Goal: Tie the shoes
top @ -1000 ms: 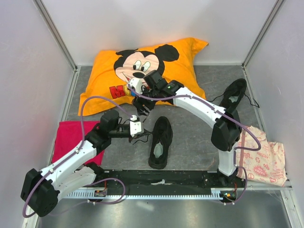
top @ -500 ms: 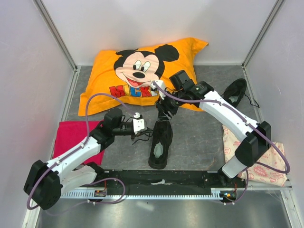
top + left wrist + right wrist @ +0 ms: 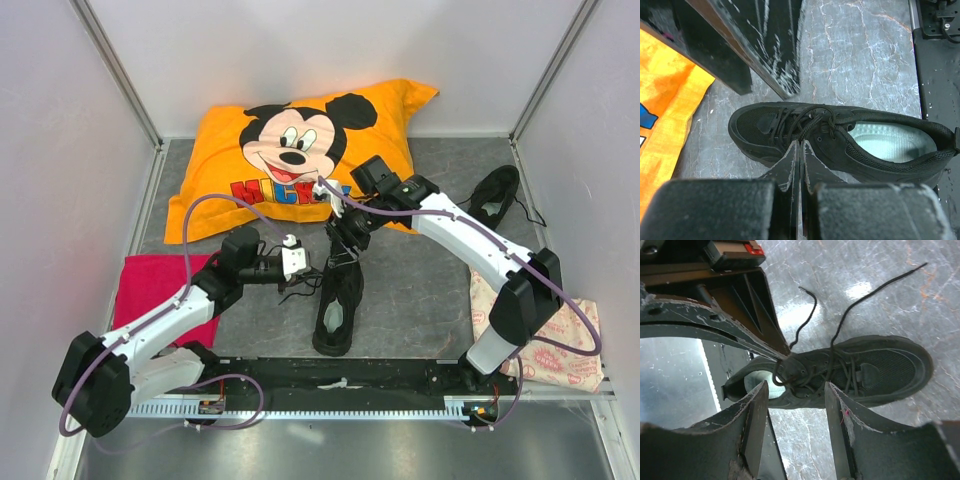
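**Black near shoe (image 3: 338,305) lies untied, laces (image 3: 800,117) loose**

The near shoe rests on the grey marbled table (image 3: 420,290) just beyond the arm bases. Its heel is toward them and its toe points at the orange Mickey pillow (image 3: 220,135) at the back. A pale insole (image 3: 890,142) shows through the opening. Two lace ends trail over the table on the shoe's left side, apart from each other.

The left gripper (image 3: 800,147) reaches in from the left with its fingers pressed together and the tips at the shoe's side, by the upper eyelets. In the right wrist view a lace loops right at those tips, so it may be pinching one, though the contact is too small to make out.

The right gripper (image 3: 794,387) hangs over the lacing from the far side with its jaws spread. The tongue and crossed laces show in the gap between them.

The second shoe (image 3: 495,195) lies well apart at the far right, near the wall. A red cloth (image 3: 145,280) lies at the left edge, partly under the left arm. A pale cloth printed in pink (image 3: 560,345) sits at the right, beside the right arm's base.
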